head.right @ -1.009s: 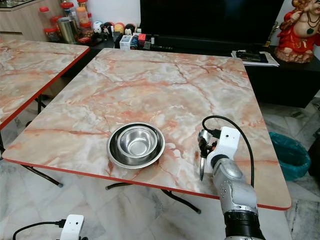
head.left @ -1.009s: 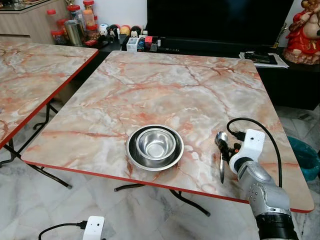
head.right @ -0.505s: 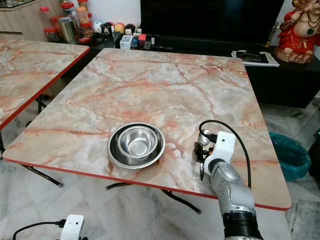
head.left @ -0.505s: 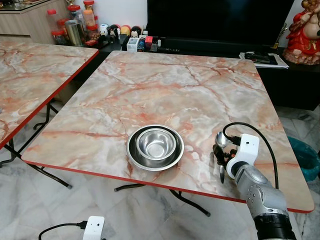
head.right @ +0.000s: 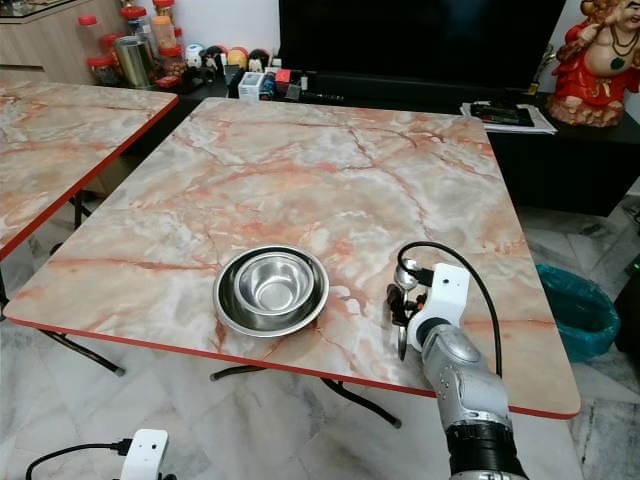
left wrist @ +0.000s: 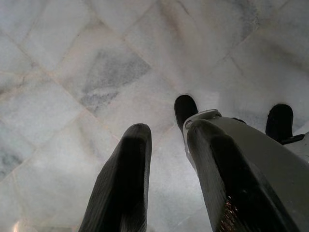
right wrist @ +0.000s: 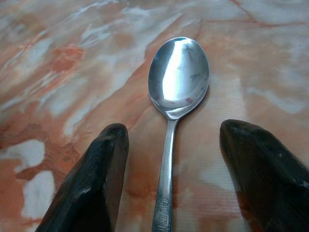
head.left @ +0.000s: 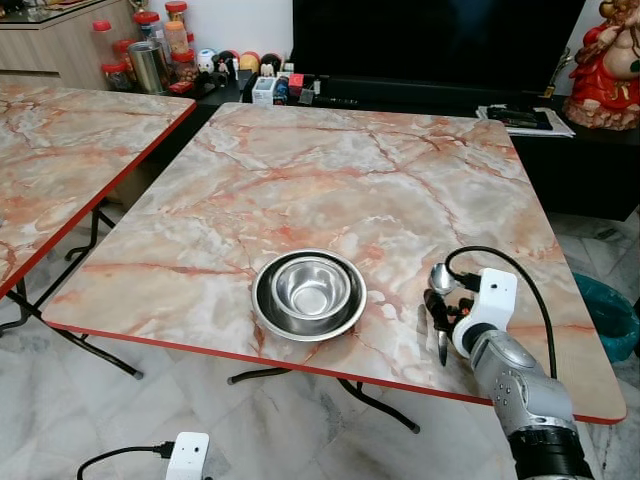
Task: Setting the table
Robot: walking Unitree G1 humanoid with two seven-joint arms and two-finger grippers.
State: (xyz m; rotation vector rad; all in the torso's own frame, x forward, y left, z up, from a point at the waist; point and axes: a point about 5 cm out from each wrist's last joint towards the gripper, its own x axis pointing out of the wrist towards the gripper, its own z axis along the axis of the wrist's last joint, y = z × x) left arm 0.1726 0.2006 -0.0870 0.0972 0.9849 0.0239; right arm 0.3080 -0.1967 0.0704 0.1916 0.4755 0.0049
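A steel bowl (head.left: 311, 290) sits inside a steel plate (head.left: 262, 305) near the front edge of the marble table (head.left: 330, 180). To its right a steel spoon (right wrist: 179, 77) lies flat on the table, bowl end pointing away from me. My right gripper (right wrist: 176, 130) is open low over the spoon (head.left: 440, 277). One black finger stands on each side of the handle without touching it. My left gripper (left wrist: 169, 130) hangs idle over the tiled floor, fingers apart with nothing between them.
A second marble table (head.left: 60, 150) stands to the left across a narrow gap. Behind are a dark TV console (head.left: 420, 95) with jars (head.left: 150, 50) and a red figurine (head.left: 605, 65). A teal bin (head.left: 610, 315) sits on the floor at right.
My right wrist has shifted slightly left and lower over the spoon. The spoon, bowl and plate have stayed where they were.
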